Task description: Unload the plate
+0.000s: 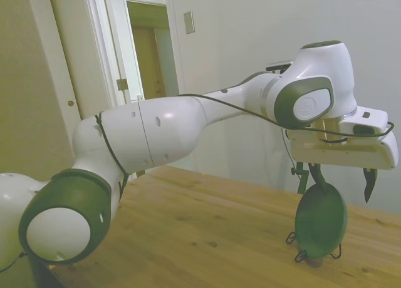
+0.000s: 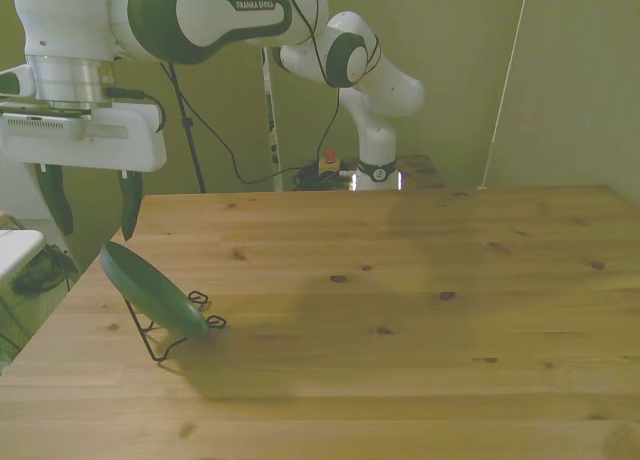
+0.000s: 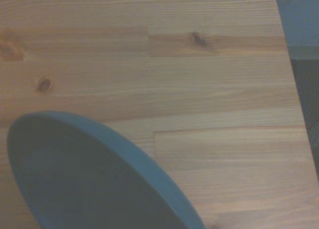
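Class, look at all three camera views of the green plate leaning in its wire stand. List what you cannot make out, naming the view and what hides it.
1. Wire stand: its upper part is hidden behind the plate in the front view; in the side view only small loops show.
2. Plate: cut off by the wrist picture's edge and blurred.
3. Gripper: one finger overlaps the plate's rim in the side view; contact cannot be judged.

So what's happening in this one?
A white Franka arm is working on a green plate that stands tilted on edge in a thin black wire stand near the wooden table's corner. The gripper hangs just above the plate's upper rim with its fingers open, gripping nothing. The plate sits in the stand, so the unloading has not started; a grasp on the rim looks like the likely next move.
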